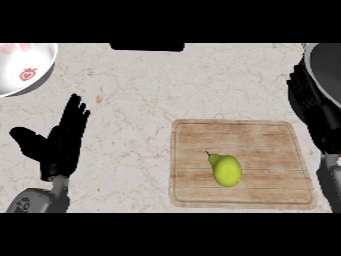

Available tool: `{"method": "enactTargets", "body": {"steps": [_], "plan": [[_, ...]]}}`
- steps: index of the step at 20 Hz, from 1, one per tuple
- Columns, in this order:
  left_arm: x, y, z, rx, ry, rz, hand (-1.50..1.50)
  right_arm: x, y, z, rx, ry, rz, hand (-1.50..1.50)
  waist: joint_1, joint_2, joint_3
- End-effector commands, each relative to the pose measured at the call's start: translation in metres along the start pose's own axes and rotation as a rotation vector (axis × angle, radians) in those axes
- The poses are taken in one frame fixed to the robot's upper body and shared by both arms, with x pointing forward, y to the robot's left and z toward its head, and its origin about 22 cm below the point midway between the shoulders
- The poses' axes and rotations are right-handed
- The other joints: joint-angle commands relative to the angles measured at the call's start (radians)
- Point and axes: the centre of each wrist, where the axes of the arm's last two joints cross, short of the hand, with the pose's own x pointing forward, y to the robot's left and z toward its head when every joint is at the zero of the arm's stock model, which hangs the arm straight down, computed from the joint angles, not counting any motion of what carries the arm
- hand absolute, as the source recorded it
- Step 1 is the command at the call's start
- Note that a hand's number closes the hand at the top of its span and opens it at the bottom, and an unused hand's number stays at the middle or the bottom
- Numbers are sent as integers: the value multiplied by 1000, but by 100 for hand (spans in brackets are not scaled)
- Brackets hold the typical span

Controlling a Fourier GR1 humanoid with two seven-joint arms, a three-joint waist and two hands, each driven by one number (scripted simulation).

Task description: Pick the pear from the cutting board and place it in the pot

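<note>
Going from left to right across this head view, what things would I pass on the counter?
White bowl → left hand, open and resting → cutting board with the pear on it → right hand → pot at the far right edge.

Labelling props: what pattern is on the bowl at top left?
Red strawberry prints on the round white bowl, seen in the head view.

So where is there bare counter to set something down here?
Widest bare patch: the speckled stone counter between the white strawberry-print bowl and the dark grey pot. Crowded at right, where the right hand sits between pot and wooden cutting board holding the yellow-green pear.
</note>
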Motion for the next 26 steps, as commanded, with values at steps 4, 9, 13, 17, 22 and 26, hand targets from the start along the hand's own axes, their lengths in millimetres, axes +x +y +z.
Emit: {"method": "enactTargets", "body": {"steps": [4, 9, 13, 17, 22, 26], "plan": [[-1, -3, 6, -44, -182, -83, 0, 86, -2, -45, 348, -390, -17, 150, 0, 3, 7], [-15, 4, 14, -103, -254, -98, 0, 75, -38, -42, 111, -271, 445, -150, -14, 12, 5], [-36, 3, 16, -78, -266, -91, 0, 68, -10, -31, 330, -455, 204, -150, -30, 8, 6], [-40, -2, 19, -82, -248, -107, 0, 82, 7, 10, 375, -542, 185, -150, -44, 5, 6], [-33, 0, 23, -55, -262, -96, 0, 120, 7, 20, 533, -381, 465, -150, -48, 2, 5], [-30, 2, 24, -87, -261, -118, 0, 134, 14, 16, 705, -223, 724, -150, -32, 5, 3]]}}
